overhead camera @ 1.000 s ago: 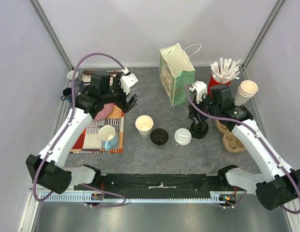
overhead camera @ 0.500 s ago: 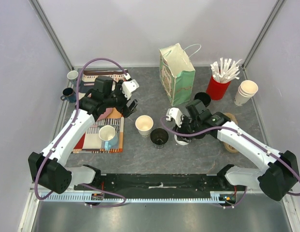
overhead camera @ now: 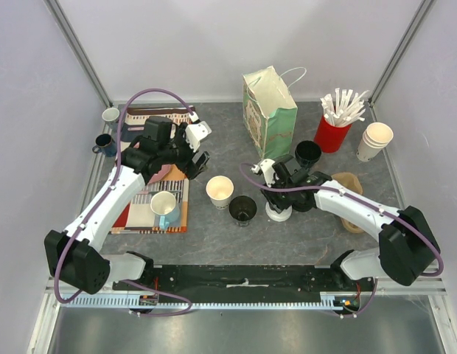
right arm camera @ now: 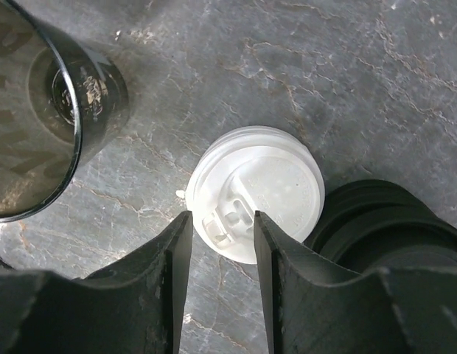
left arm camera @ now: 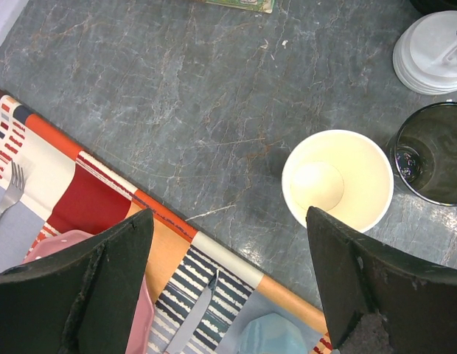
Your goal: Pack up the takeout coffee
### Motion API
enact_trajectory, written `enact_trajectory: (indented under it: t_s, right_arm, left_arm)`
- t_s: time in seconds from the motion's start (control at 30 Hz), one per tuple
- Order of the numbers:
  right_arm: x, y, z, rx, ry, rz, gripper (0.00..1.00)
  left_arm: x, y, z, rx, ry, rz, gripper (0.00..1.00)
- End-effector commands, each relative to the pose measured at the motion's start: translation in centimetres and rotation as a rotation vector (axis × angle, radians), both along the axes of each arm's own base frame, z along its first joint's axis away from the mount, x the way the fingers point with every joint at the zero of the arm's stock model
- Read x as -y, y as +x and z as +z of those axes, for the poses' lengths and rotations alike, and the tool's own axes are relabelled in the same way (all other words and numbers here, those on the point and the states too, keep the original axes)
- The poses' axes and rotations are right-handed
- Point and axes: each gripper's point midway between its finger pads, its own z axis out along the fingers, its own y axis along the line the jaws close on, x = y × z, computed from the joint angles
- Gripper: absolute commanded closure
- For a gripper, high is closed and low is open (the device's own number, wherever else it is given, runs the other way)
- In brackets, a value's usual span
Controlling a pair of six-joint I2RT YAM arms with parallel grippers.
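Note:
The takeout coffee cup (overhead camera: 220, 190) is a pale paper cup standing lidless and empty on the grey table, also in the left wrist view (left arm camera: 337, 184). A white sip lid (overhead camera: 278, 213) lies to its right, past a black cup (overhead camera: 242, 209). My right gripper (overhead camera: 276, 196) hangs over that lid. In the right wrist view its fingers straddle the near rim of the white lid (right arm camera: 262, 188), the right gripper (right arm camera: 222, 221) open to a narrow gap. My left gripper (overhead camera: 199, 161) is wide open over the placemat's edge, left of the pale cup, the left gripper (left arm camera: 227, 221) holding nothing.
A green paper bag (overhead camera: 271, 110) stands at the back. A red cup of stirrers (overhead camera: 333, 133), stacked paper cups (overhead camera: 376, 139) and a cardboard carrier (overhead camera: 354, 214) sit right. Black lids (right arm camera: 391, 236) lie beside the white lid. A placemat (overhead camera: 144, 199) with a mug (overhead camera: 164, 206) lies left.
My right arm has swung left from beside the carrier to over the white lid, its jaws narrowing. The left gripper has shifted only slightly.

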Motion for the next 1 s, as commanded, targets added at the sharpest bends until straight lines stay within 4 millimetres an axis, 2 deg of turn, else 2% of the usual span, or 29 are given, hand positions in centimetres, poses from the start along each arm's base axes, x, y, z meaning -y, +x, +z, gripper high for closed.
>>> enact_trajectory:
  t_s: [0.0, 0.1, 0.27, 0.37, 0.47, 0.6, 0.67, 0.97]
  right_arm:
    - [-0.6, 1.4, 1.4, 0.041, 0.052, -0.121, 0.53]
    - [-1.0, 1.2, 0.5, -0.022, 0.056, -0.187, 0.52]
    - [0.0, 1.3, 0.1, -0.001, 0.052, -0.321, 0.53]
    - [-1.4, 1.7, 1.0, 0.038, 0.154, -0.340, 0.53]
    - [-2.6, 1.1, 0.5, 0.043, 0.153, -0.304, 0.53]
    - [-1.7, 0.8, -1.0, 0.032, 0.073, -0.325, 0.55]
    - [-1.7, 0.6, -1.4, 0.019, 0.070, -0.338, 0.59]
    - [-1.3, 0.7, -2.1, 0.025, 0.052, -0.363, 0.61]
  left_arm:
    - [0.1, 0.5, 0.3, 0.008, -0.024, 0.017, 0.10]
    - [0.1, 0.6, 0.3, 0.006, -0.025, 0.018, 0.10]
    - [0.1, 0.5, 0.4, 0.011, -0.025, 0.013, 0.10]
    - [0.2, 0.4, 0.1, 0.006, -0.025, 0.001, 0.10]
    - [0.4, 0.4, 0.2, 0.004, -0.029, -0.004, 0.10]
    - [0.4, 0.3, 0.3, 0.006, -0.028, -0.009, 0.10]
    - [0.4, 0.3, 0.4, 0.006, -0.027, -0.013, 0.10]
    - [0.7, -0.2, 0.5, -0.005, -0.039, -0.039, 0.10]
